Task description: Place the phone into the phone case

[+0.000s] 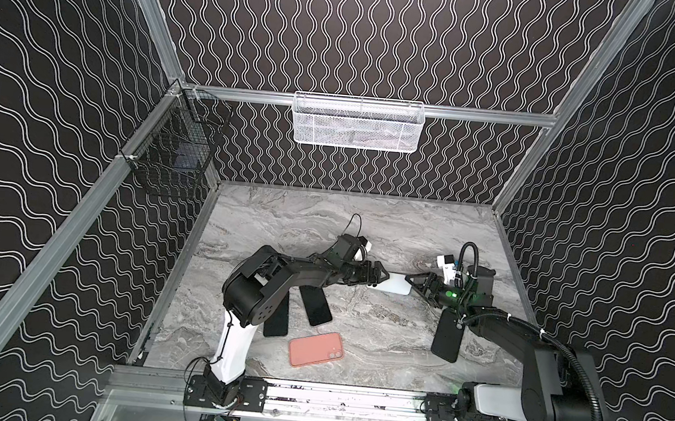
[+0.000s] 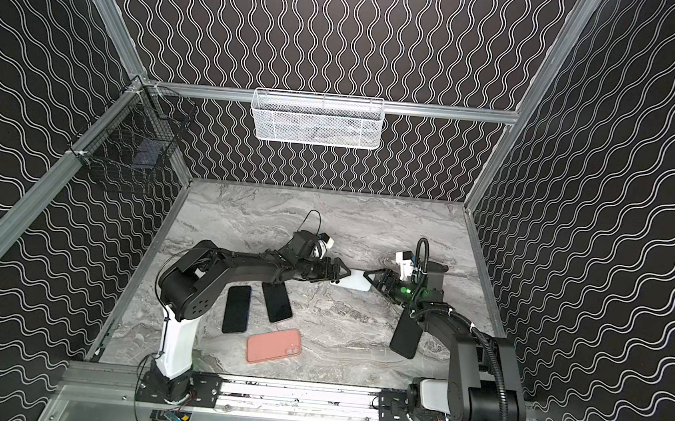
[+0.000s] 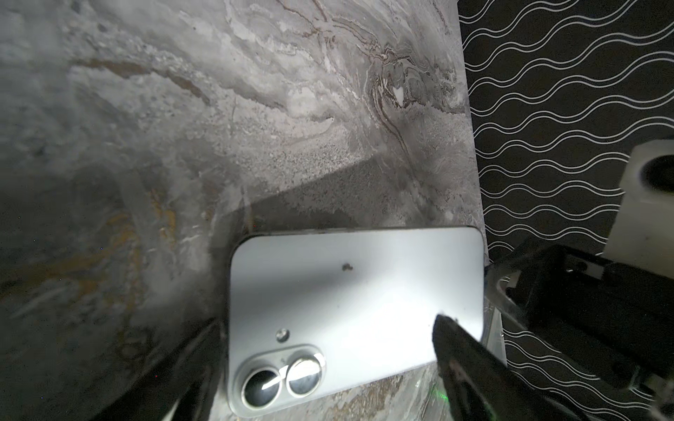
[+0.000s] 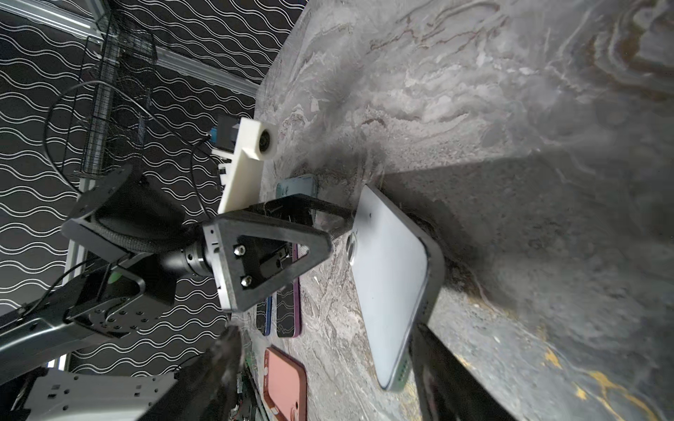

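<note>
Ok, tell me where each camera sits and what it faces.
Top views: high in front, facing down at the table; left gripper and right gripper show.
Left wrist: behind the left gripper, facing the white phone; its fingers show.
Right wrist: behind the right gripper, facing the phone's other end and left gripper.
All share the phone.

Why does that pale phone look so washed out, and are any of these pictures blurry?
In the left wrist view, glare bleaches the back of the pale bluish-white phone, and much of the grey marble tabletop is blurred; in the right wrist view, the phone casts a hard dark shadow; in both top views, all is sharp.
</note>
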Motion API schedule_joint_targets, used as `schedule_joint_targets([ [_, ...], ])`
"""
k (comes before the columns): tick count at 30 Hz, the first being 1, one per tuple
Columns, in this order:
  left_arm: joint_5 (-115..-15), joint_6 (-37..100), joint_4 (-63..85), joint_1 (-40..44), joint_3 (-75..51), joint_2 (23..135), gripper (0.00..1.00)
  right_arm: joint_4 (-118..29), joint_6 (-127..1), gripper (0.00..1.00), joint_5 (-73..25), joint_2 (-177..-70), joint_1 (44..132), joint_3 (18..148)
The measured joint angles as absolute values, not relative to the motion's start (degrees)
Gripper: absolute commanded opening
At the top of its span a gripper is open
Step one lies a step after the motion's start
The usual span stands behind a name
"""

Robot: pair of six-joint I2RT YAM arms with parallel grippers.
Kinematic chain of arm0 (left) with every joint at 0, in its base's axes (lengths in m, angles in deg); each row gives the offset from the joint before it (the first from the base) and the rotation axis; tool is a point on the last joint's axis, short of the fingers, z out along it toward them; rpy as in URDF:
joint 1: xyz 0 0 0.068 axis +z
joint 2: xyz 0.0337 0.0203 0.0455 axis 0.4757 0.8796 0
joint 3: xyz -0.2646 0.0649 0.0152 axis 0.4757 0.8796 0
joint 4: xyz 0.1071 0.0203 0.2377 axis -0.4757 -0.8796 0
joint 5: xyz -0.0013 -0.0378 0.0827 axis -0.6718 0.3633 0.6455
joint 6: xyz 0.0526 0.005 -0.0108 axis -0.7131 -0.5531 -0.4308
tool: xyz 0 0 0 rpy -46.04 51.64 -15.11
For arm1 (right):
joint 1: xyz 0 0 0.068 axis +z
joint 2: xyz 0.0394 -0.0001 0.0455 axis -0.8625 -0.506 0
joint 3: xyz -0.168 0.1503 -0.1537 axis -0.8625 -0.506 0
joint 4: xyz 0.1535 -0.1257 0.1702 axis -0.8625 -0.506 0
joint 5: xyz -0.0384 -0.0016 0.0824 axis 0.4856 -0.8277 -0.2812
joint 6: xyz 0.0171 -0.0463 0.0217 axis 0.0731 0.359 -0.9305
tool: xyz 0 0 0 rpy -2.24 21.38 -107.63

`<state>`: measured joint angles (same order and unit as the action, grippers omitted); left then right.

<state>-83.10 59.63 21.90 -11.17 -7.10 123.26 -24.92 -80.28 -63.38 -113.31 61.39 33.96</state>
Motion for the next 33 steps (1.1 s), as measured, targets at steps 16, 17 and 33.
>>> schedule_joint_targets([
  [16, -83.15, 60.11, 23.69, -11.23, -5.72, 122.76, 0.93, -28.01, -78.94, 0.81, -57.63, -117.36, 61.87, 36.19],
  [17, -83.17, 60.20, 23.71, -11.25, -5.72, 122.76, 0.94, -28.12, -78.92, 0.81, -57.06, -117.73, 61.91, 36.19],
  [33, -83.10, 60.99, 23.95, -11.89, -5.26, 122.43, 0.94, -30.50, -77.78, 0.85, -47.27, -124.20, 65.08, 38.55],
])
